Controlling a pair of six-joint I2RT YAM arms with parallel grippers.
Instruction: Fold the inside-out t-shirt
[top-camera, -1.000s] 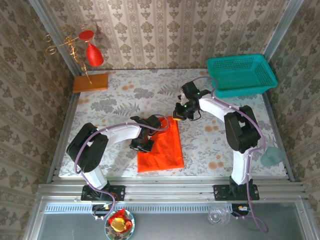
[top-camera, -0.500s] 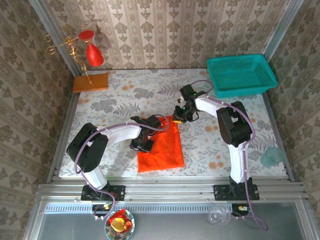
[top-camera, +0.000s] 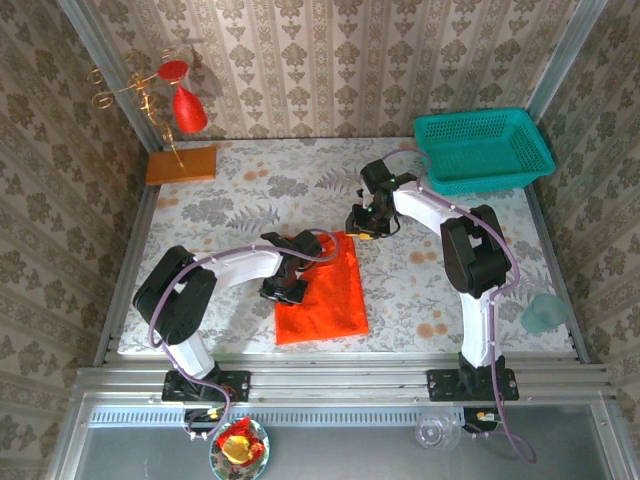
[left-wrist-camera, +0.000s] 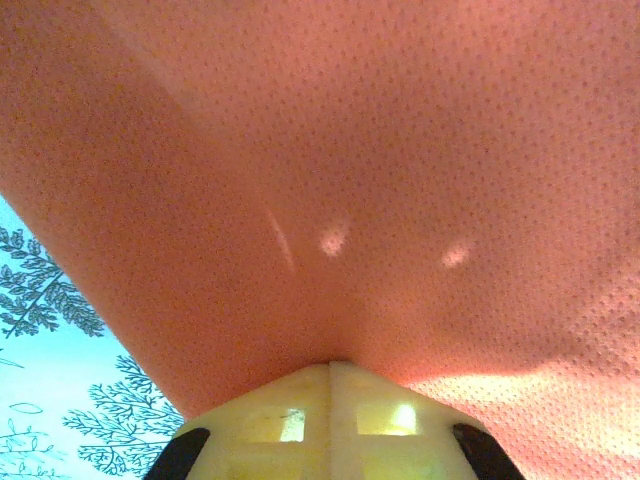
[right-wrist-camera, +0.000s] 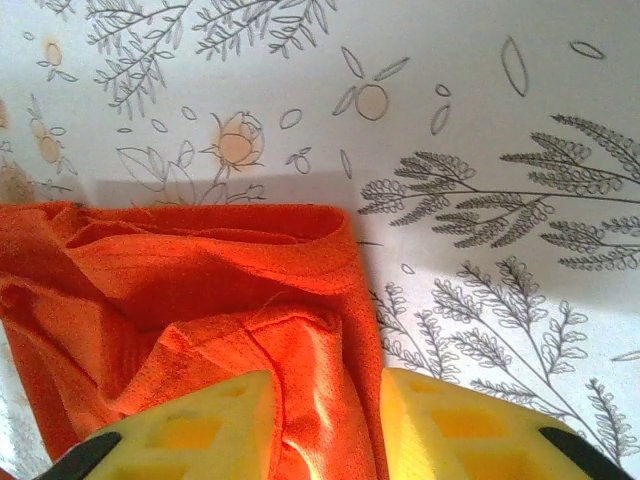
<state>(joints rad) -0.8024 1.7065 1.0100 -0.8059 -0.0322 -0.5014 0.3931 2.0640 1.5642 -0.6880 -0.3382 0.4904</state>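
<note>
Both of my hands are at the inside-out t-shirt (top-camera: 325, 295). It is a plain orange-red cloth with no print, folded to a tall, slightly skewed rectangle. It lies mid-counter, its lower edge close to the near edge of the counter (top-camera: 230, 200), which is covered in a pale print of grey leaves and orange blossoms.

My left hand (top-camera: 282, 288) sits at the shirt's left edge. From its wrist, the left hand (left-wrist-camera: 330, 372) has its pale fingertips pressed together with the cloth (left-wrist-camera: 350, 180) caught in them. The cloth spreads up and away as a taut sheet whose fine dotted weave shows clearly, and a strip of counter (left-wrist-camera: 50, 360) shows at the lower left.

My right hand (top-camera: 365, 222) is at the shirt's far right corner. From its wrist, the right hand (right-wrist-camera: 325, 420) stands with its yellow fingers (right-wrist-camera: 190, 430) apart and a ridge of cloth running between them, not pinched. That corner of the shirt (right-wrist-camera: 200, 270) is rumpled, with several layers, a rolled hem along its far edge and a raised seam. Its right edge lies straight on the counter (right-wrist-camera: 480, 120).
</note>
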